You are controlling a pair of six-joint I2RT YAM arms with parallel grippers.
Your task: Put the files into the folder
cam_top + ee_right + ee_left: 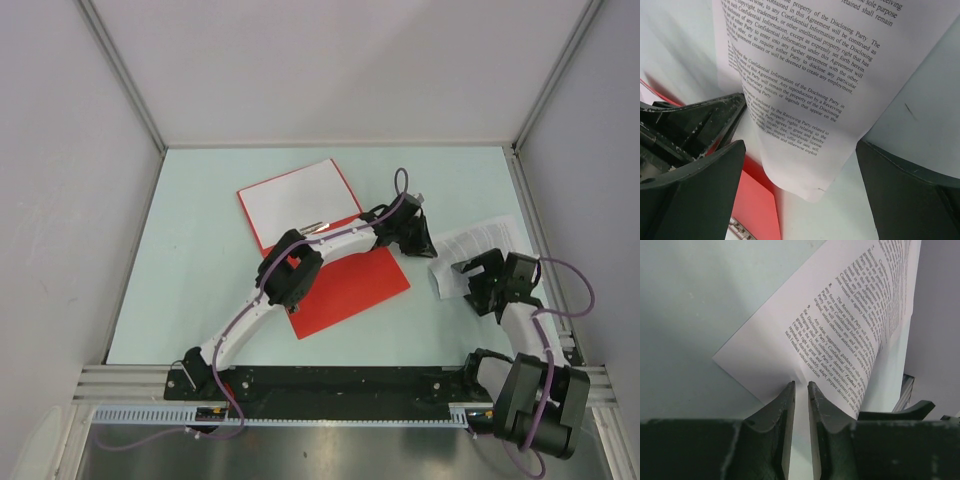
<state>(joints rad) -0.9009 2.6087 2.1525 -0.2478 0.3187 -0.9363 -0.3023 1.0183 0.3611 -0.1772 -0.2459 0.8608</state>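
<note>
Files (815, 315): thin, curled printed paper

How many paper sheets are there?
2: a white sheet on the red folder, a printed sheet right of it at the left gripper. Others may lie underneath.

Left tool (426, 240) beside files (486, 240)

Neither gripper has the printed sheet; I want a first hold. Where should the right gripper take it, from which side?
Probably the curled near corner of the printed sheet, from the near side, where the right gripper sits open astride it. That corner lifts off the table, so jaws can straddle its edge; the left gripper is parted at the edge facing the folder.
</note>
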